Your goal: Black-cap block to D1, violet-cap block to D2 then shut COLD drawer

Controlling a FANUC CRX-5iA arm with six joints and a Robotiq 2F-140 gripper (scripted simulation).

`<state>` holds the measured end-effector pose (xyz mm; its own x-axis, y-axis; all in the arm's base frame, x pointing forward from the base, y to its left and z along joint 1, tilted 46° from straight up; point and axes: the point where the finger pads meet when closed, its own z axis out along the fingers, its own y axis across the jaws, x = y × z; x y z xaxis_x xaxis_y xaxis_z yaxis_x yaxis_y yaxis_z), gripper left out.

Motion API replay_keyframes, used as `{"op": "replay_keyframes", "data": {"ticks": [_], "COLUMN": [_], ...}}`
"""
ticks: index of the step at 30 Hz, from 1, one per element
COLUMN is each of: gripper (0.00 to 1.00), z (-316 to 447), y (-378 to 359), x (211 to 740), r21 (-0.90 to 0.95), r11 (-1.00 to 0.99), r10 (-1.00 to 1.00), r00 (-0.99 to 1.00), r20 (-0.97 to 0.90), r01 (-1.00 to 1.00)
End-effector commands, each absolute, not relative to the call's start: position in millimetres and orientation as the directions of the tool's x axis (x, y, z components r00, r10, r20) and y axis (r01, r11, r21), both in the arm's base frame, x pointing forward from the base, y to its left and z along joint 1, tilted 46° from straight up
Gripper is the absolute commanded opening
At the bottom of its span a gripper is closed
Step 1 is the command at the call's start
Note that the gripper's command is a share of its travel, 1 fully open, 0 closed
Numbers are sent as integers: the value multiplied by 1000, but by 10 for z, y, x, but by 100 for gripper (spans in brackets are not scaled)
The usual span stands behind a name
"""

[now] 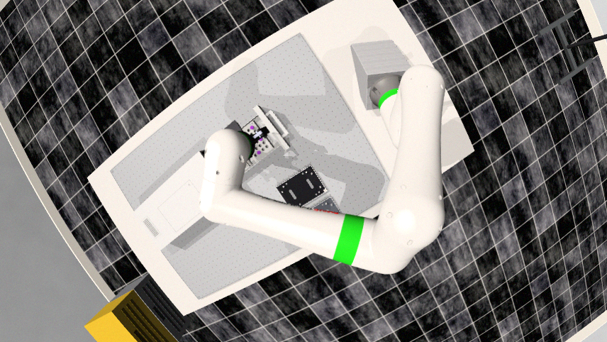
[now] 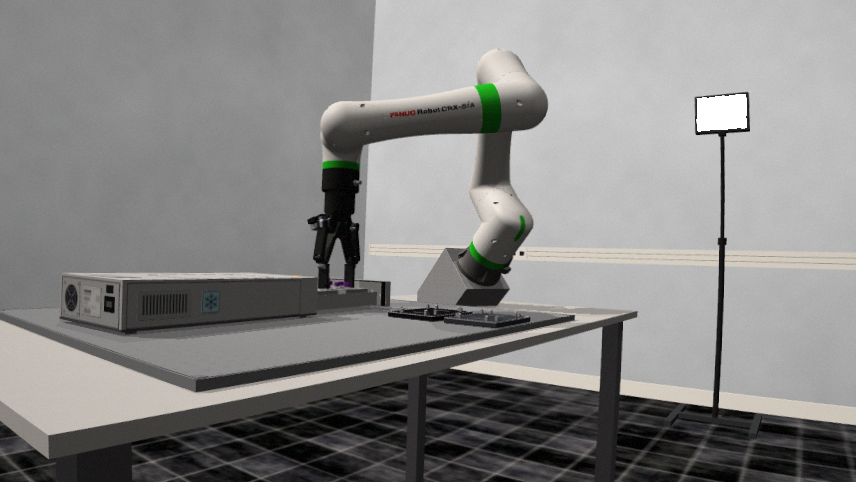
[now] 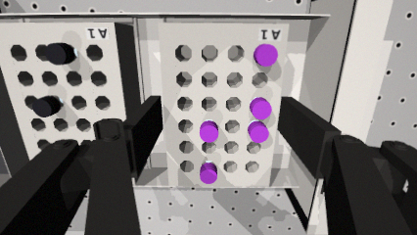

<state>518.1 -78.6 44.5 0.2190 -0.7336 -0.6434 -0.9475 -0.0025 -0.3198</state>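
Drawer point(image 1: 271, 128) point(image 2: 363, 297) point(image 3: 230, 17) with both cooling blocks point(image 1: 263, 146) point(image 3: 196, 93)

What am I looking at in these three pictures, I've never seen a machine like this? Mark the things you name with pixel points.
It's one jointed white robot arm point(image 1: 293, 225) point(image 2: 419, 116). One picture looks down from above, one from the side, and one from the arm's wrist. On the table sits a cooler point(image 1: 178, 203) point(image 2: 221, 302) with its drawer point(image 1: 271, 131) point(image 2: 359, 297) pulled out. Inside are two blocks of holes, one with black-capped tubes point(image 3: 59, 54), one with violet-capped tubes point(image 3: 265, 55). The fingers stand open around the violet one, holding nothing. Two dark slots point(image 1: 301, 185) point(image 2: 488, 320) lie nearby.
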Motion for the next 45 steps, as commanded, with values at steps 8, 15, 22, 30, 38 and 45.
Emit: {"op": "replay_keyframes", "data": {"ticks": [8, 15, 22, 30, 38, 45], "gripper": [66, 64, 55, 45, 33, 25], "z": [413, 413, 413, 413, 413, 413], "y": [-760, -760, -759, -759, -759, -759], "x": [5195, 5195, 5195, 5195, 5195, 5195], "r21": [-321, -321, -321, -321, -321, -321], "r11": [-2, -2, -2, -2, -2, -2], "r10": [-735, -735, -735, -735, -735, -735], "r00": [219, 219, 219, 219, 219, 219], "r20": [-642, -642, -642, -642, -642, -642], "r01": [-947, -947, -947, -947, -947, -947]}}
